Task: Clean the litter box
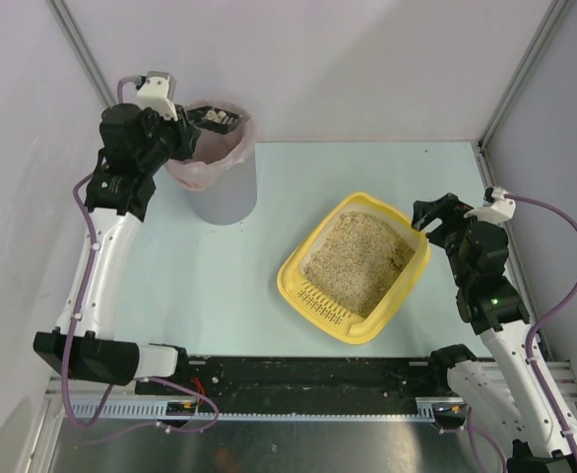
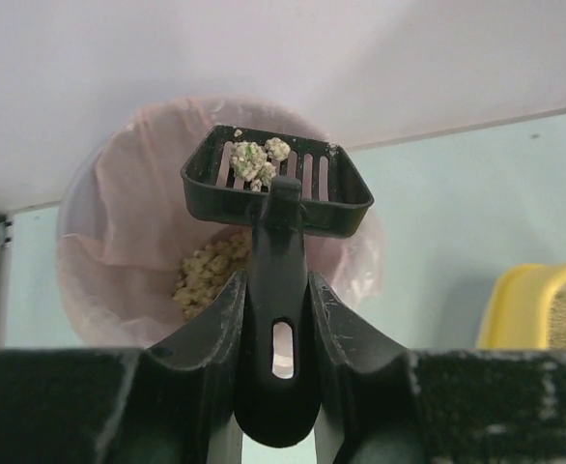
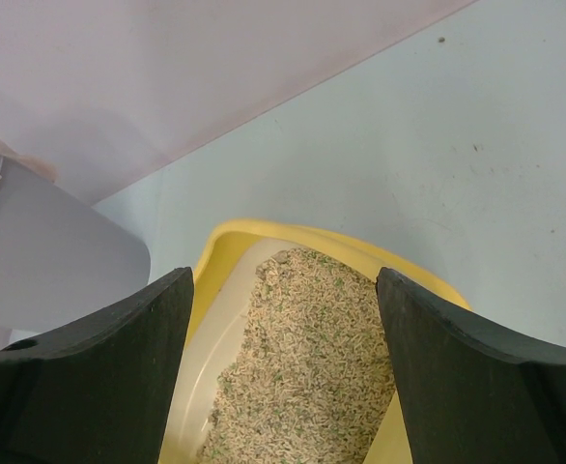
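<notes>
The left gripper pinches the handle of the black scoop. The scoop's basket hangs ahead of it over the pink-lined bin, with a few clumps resting on the slots. The hold sits near the handle's end, so a quick tip-out could twist the scoop between the fingers. It could also fling clumps past the bin's rim onto the table. The right gripper stands wide and empty, with the litter box just below and ahead of it. Dropping there could shove the box and spill litter.
</notes>
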You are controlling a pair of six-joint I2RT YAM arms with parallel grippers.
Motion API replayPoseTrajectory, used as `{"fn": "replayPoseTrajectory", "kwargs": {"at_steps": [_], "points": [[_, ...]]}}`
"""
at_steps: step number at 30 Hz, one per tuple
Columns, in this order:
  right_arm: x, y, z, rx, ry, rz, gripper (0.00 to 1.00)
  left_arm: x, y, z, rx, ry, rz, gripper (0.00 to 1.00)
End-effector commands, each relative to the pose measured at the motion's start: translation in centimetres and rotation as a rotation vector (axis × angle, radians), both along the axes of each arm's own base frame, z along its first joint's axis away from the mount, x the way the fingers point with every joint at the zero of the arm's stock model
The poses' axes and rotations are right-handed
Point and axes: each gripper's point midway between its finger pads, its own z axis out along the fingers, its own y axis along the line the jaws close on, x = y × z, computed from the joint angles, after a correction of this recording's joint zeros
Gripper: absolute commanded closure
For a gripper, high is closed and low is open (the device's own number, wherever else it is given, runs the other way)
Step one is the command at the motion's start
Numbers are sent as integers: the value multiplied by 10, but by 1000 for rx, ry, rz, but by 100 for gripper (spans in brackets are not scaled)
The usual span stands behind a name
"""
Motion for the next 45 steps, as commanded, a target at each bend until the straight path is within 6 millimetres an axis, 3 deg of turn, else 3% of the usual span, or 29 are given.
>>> {"fn": "replayPoseTrajectory", "kwargs": {"at_steps": [1,12,21,25,27,40,45], "points": [[1,-2,10,-6,-37,-5,19,10,27,2,125,7,105,100],[3,1,8,2,-32,3,19,20,32,-3,220,50,96,100],[3,0,7,-2,-29,1,19,24,35,-22,355,72,62,100],[4,1,8,3,-31,5,19,24,18,-27,459,55,9,100],[4,2,8,7,-31,9,19,25,26,-30,533,62,57,100],[5,4,6,8,-26,18,19,21,12,-57,836,95,39,100],[4,4,8,11,-30,19,19,21,8,-57,889,91,38,100]]}}
